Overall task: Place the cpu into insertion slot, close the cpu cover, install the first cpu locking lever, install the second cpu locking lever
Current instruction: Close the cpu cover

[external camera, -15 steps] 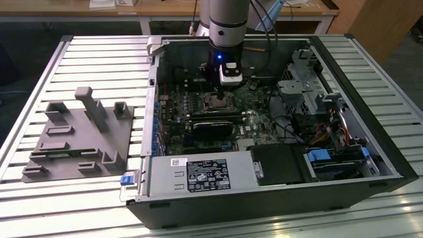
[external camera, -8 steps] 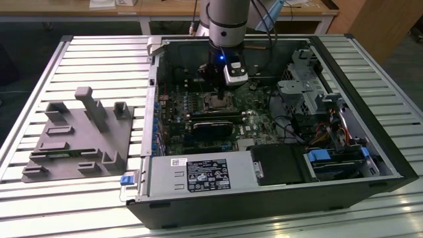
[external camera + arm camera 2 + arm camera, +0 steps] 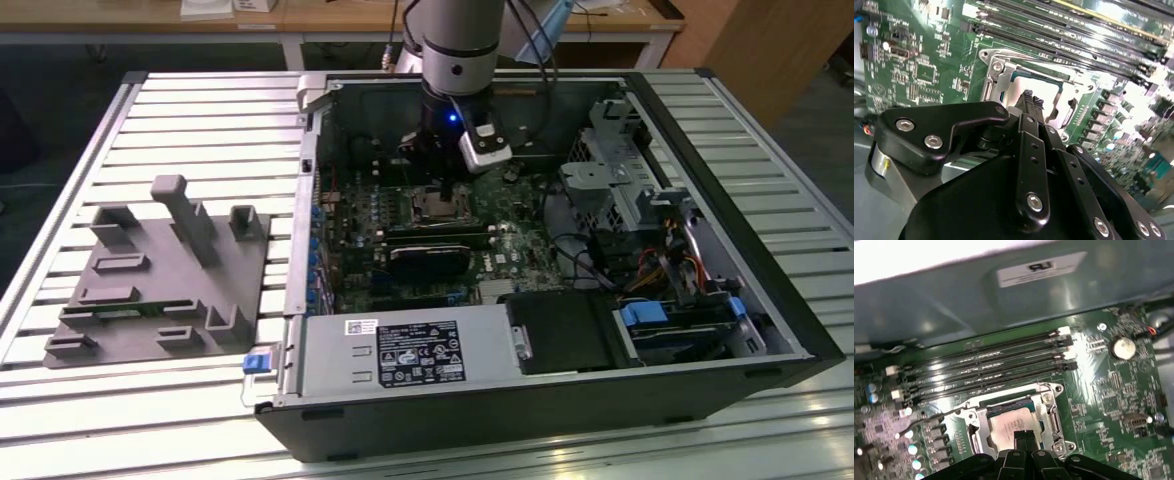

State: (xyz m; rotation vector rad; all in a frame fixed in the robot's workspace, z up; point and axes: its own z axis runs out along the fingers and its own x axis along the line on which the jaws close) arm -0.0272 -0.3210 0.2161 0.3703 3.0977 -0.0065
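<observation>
gripper (image 3: 1025, 436) fingers pressed together, nothing pinched between them. Tips sit right over the cpu (image 3: 1006, 424); touching or just clear, can't tell. cpu lies flat in the insertion slot (image 3: 1004, 404), pale face up. cpu cover (image 3: 1050, 412) is down around it, chip face showing through the window. Thin wire lever (image 3: 929, 418) runs out from the socket's side over the green board (image 3: 1114, 390); latched or not, can't tell. Past the socket: long black memory slots (image 3: 989, 365), then the grey case wall (image 3: 954, 315) with a white label (image 3: 1041, 269).
</observation>
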